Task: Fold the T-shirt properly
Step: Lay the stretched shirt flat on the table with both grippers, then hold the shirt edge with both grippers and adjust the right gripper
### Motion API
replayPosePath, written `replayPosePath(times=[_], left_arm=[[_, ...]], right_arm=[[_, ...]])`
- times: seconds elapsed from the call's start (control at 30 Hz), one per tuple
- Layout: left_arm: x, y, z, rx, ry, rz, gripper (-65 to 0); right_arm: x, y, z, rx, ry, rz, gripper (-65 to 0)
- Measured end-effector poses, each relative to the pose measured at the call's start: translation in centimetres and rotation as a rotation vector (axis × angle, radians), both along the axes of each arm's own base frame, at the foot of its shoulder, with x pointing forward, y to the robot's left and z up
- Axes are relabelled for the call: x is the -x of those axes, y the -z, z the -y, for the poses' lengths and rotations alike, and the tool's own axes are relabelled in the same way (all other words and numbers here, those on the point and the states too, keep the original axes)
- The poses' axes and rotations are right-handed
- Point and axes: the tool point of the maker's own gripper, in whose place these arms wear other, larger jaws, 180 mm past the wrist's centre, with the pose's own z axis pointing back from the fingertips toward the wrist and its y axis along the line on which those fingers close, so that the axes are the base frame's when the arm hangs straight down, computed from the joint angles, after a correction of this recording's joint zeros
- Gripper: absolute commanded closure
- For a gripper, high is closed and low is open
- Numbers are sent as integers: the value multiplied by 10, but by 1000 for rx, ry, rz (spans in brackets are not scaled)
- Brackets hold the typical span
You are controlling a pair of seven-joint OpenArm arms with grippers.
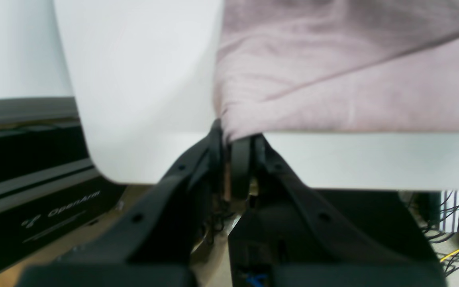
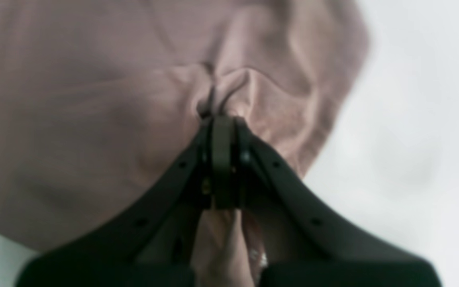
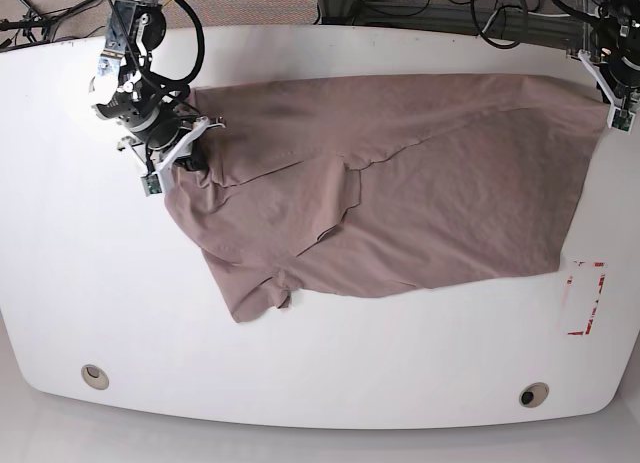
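You are looking down the right gripper (image 2: 222, 119), its two dark jaws drawn together on a pinched ridge of the soft dusty mauve-brown cotton T-shirt (image 2: 94, 119). From that pinch, creases fan away up the cloth. The shirt fills everything left of the gripper and above it; to its right lies the smooth white table (image 2: 420, 139), blurred, with another sliver at lower left

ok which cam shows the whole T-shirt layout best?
The base view: the T-shirt shows complete, spread on the white table, partly folded at one end. The left wrist view shows only the corner pinched in the left gripper; the right wrist view shows only blurred, bunched fabric pinched by the right gripper.
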Motion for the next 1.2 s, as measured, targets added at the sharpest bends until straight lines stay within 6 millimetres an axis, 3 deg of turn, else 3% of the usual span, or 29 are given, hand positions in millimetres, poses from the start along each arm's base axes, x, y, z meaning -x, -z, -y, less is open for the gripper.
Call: replayPosePath(times=[0.2, 0.47, 0.73, 0.83, 1.1, 1.2], left_arm=[[-8, -5, -2, -5, 1, 23, 0], [-7, -4, -2, -4, -1, 21, 0], [-8, -6, -4, -13, 5, 21, 0], [-8, -6, -3, -12, 6, 21, 0], [-15, -11, -7, -26, 9, 33, 0], [-20, -17, -10, -39, 17, 47, 0]], right_arm=[[2, -9, -1, 16, -9, 23, 0], [16, -39, -4, 62, -32, 95, 0], [37, -31, 25, 102, 37, 50, 0], [44, -28, 27, 108, 43, 33, -3], [42, -30, 34, 105, 61, 47, -10], [39, -25, 39, 111, 73, 28, -54]])
